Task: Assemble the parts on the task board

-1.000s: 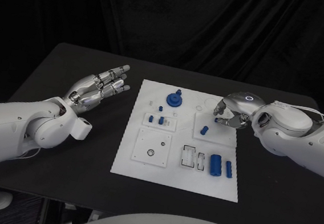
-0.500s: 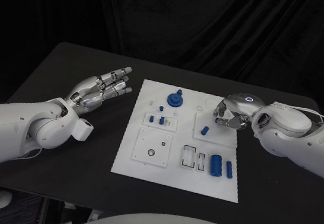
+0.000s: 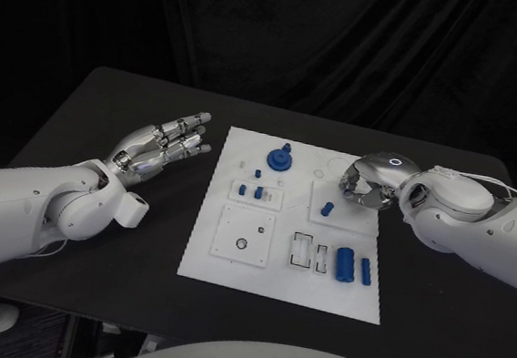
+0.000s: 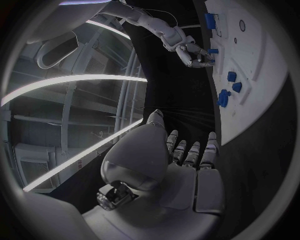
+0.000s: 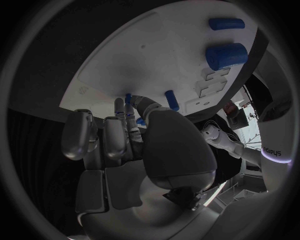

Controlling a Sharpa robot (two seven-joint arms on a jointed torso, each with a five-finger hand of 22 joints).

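- The task board (image 3: 291, 226) is the white plate sitting in the middle of the black tabletop (image 3: 110, 109), so I'm using it as the landmark for everything else.
- On the board's far end there's a round blue knob part (image 3: 279, 158) standing upright, and just nearer than it a little cluster of small blue pegs (image 3: 251, 188).
- Toward the board's right side, a short blue peg (image 3: 327, 209) sits roughly mid-board, leaning a bit.
- Nearer the robot on that same right side, a fat blue cylinder (image 3: 344, 264) lies flat, with a thinner blue rod (image 3: 365, 270) just beside it, closer to the board's right edge.
- The right robot hand (image 3: 366, 188) is over the board's far right corner, fingers curled down toward the surface. In the right wrist view the fingertips (image 5: 128, 107) are bunched close above the white board, with a bit of blue showing right at them, but I honestly can't tell if it's actually pinching something or just clenched.
- The left robot hand (image 3: 161, 145) is off the board's left edge, above the bare tabletop, fingers stretched out and spread, holding nothing. The left wrist view backs that up: flat palm (image 4: 187, 175), fingers straight, board off to the side.
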